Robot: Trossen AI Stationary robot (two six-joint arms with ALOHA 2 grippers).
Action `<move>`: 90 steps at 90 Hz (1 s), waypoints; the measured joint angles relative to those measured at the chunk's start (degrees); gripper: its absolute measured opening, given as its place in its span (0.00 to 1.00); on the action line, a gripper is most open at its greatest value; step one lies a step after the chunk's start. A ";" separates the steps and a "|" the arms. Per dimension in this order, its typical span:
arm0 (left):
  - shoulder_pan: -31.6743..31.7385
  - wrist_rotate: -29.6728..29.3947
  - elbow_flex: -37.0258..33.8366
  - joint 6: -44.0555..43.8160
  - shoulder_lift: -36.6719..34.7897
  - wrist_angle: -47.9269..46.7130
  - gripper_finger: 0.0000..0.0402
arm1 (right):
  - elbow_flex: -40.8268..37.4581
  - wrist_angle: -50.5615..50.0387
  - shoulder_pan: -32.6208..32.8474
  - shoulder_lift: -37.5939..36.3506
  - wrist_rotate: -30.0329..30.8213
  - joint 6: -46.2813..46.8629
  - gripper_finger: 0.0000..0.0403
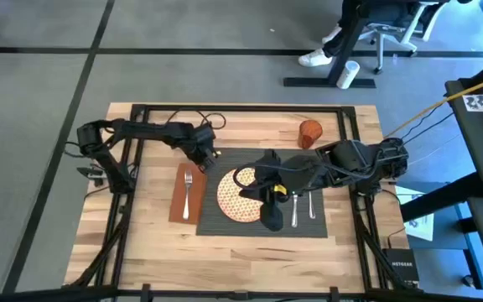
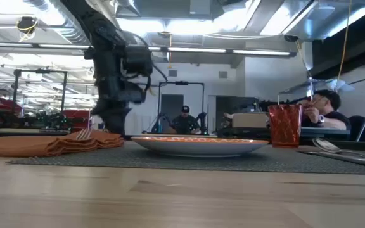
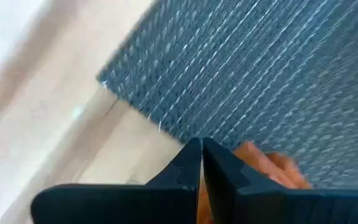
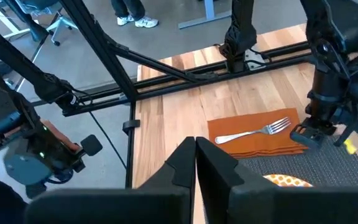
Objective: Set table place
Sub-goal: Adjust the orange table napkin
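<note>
A dark grey placemat (image 1: 309, 228) lies on the light-wood table (image 1: 149, 243). On it rests a round orange-patterned plate (image 1: 235, 200), with a knife (image 1: 295, 210) and a spoon (image 1: 311, 205) to its right. An orange cup (image 1: 310, 132) stands at the mat's far right corner. Left of the mat lies a brown napkin (image 1: 179, 197) with a fork (image 1: 188, 191) on top. My left gripper (image 3: 201, 155) is shut, low over the mat's far left corner (image 3: 104, 84), beside the napkin (image 3: 269, 169). My right gripper (image 4: 195, 152) is shut with nothing in it, above the plate (image 4: 284, 181). My left gripper points its shut fingertips down at the placemat's far left corner (image 4: 328, 155), right beside the napkin's far end (image 4: 291, 140). Whether the tips touch the mat or the napkin, I cannot tell.
Black metal rails (image 1: 241, 108) run along the table's edges. Bare wood lies near the front edge (image 1: 225, 256) and left of the napkin. People sit in the room beyond the table (image 2: 325, 107).
</note>
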 joint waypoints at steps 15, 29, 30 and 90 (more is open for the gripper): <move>-0.02 0.12 0.06 0.69 -5.85 -2.18 0.00 | 0.04 0.07 0.00 -1.01 0.85 -1.23 0.00; -1.51 -0.04 0.06 3.23 -10.58 -10.58 0.00 | 0.04 -0.05 0.00 -2.03 1.51 -1.40 0.00; -1.68 -0.04 0.06 3.39 -10.85 -11.40 0.00 | 0.04 -0.15 0.00 -2.09 1.51 -1.40 0.00; -4.41 -1.77 -15.93 -0.44 -13.44 -8.94 0.00 | 0.02 -0.05 0.00 -2.26 1.63 -1.36 0.00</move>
